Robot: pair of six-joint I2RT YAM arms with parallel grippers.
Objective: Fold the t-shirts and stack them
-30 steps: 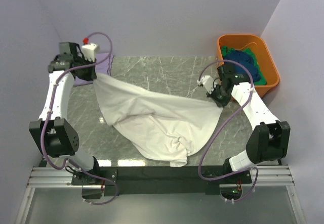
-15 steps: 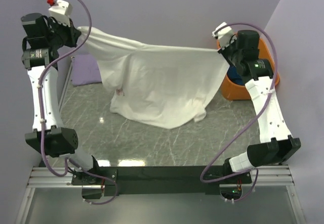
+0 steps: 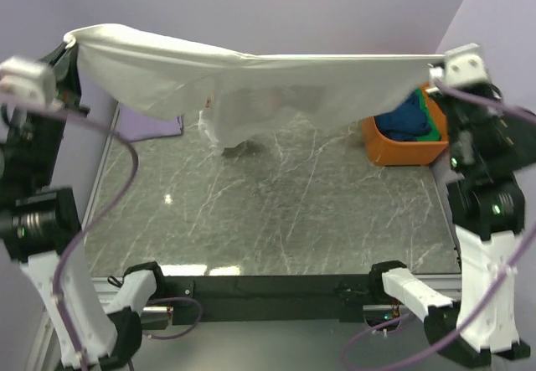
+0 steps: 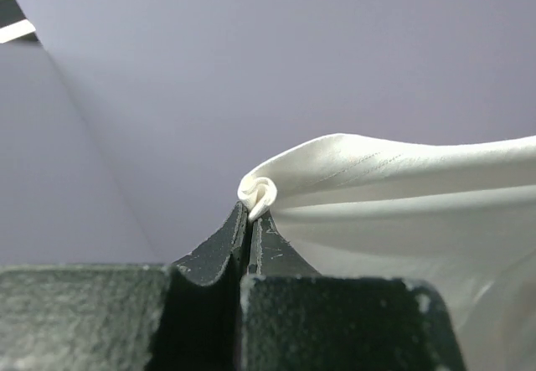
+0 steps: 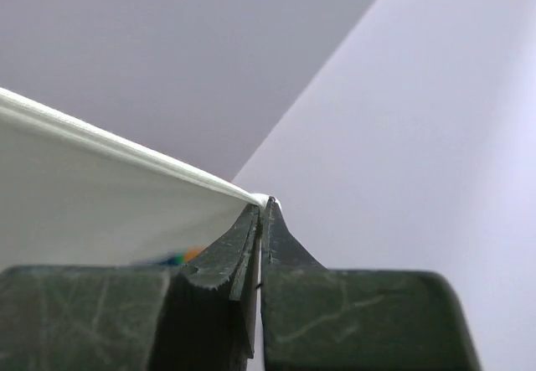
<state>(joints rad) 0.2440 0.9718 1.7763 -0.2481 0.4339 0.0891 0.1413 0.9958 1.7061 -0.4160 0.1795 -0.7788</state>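
The left claw (image 4: 249, 218) is clamped tight on a rolled corner of the white t-shirt (image 3: 276, 82). The right claw (image 5: 263, 210) pinches its opposite edge. The cloth stretches between the 2 claws and sags below them, over the bench (image 3: 293, 212).

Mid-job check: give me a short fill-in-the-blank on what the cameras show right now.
The large cloth t-shirt, held taut by the shut fingers of the left gripper and right gripper, is coloured ____.
The orange plastic tub, holding a dark blue shirt and a green shirt, stands by the far ____ corner of the grey marble table.
The lavender shirt lies at its far ____ corner.
Missing: white; right; left.
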